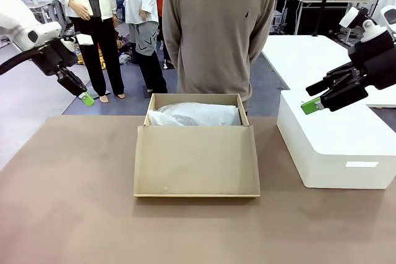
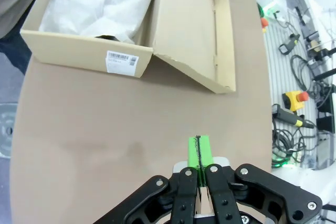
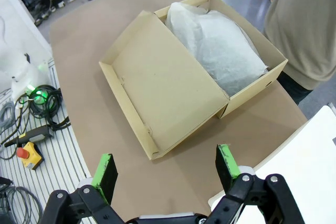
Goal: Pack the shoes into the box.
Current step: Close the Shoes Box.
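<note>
The tan cardboard box [image 1: 197,97] stands at the table's middle, its hinged lid [image 1: 197,162] folded flat toward me. Crinkled white tissue paper [image 1: 195,114] fills the inside. The shoes are hidden from view. My left gripper [image 1: 86,98] hangs shut and empty above the far left edge of the table; in the left wrist view its green pads [image 2: 199,148] press together, with the box [image 2: 79,56] farther off. My right gripper [image 1: 312,98] hovers open and empty at the right. The right wrist view has the right gripper [image 3: 165,163] looking down on the box [image 3: 252,90] and tissue [image 3: 215,45].
A large white plastic box [image 1: 334,146] sits on the table's right side, below my right gripper. A person in a beige sweater [image 1: 216,29] stands just behind the cardboard box. Bare brown tabletop [image 1: 68,183] lies left of and in front of the lid.
</note>
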Robot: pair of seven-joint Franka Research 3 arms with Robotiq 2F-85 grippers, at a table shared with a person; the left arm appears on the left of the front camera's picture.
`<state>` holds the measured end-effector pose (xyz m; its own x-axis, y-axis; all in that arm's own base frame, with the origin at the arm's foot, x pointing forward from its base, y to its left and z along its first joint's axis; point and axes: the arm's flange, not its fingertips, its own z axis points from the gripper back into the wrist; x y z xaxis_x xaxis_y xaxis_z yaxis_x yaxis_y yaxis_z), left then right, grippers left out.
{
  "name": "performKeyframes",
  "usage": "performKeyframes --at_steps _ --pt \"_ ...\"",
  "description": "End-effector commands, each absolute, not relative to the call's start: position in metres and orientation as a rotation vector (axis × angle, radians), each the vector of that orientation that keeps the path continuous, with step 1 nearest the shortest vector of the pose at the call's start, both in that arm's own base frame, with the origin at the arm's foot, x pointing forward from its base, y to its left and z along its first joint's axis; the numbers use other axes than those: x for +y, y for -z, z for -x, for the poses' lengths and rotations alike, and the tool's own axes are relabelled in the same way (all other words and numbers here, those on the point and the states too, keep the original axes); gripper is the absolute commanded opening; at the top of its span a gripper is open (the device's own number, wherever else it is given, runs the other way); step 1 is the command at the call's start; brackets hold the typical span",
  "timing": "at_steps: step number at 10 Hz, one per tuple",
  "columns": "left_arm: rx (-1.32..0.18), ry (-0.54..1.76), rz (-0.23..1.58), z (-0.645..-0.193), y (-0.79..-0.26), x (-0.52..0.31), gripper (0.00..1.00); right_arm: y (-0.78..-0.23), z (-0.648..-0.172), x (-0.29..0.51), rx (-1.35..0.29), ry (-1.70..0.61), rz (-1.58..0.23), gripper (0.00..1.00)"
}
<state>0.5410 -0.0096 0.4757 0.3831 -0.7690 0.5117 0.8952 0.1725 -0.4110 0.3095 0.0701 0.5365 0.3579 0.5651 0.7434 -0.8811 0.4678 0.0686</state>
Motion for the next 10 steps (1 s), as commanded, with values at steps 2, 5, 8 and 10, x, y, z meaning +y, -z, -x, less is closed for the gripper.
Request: performKeyframes --at_steps 2,5,8,10 --pt "-0.202 1.127 0.709 -0.541 -0.463 -0.021 0.00 -0.537 -0.313 0.071 -0.740 -1.005 -0.540 1.00" --pt "-0.206 1.180 0.724 -0.542 -0.471 -0.012 0.00 -0.537 -0.313 0.071 -0.740 -1.005 -0.540 1.00" --pt "-0.203 1.167 0.716 -0.544 -0.468 -0.015 0.00 -0.537 -0.313 0.071 -0.740 -1.005 -0.540 1.00" --pt "-0.243 1.146 0.712 -0.542 -0.447 -0.024 0.00 -0.537 -0.313 0.071 -0.740 -1.005 -0.540 1.00"
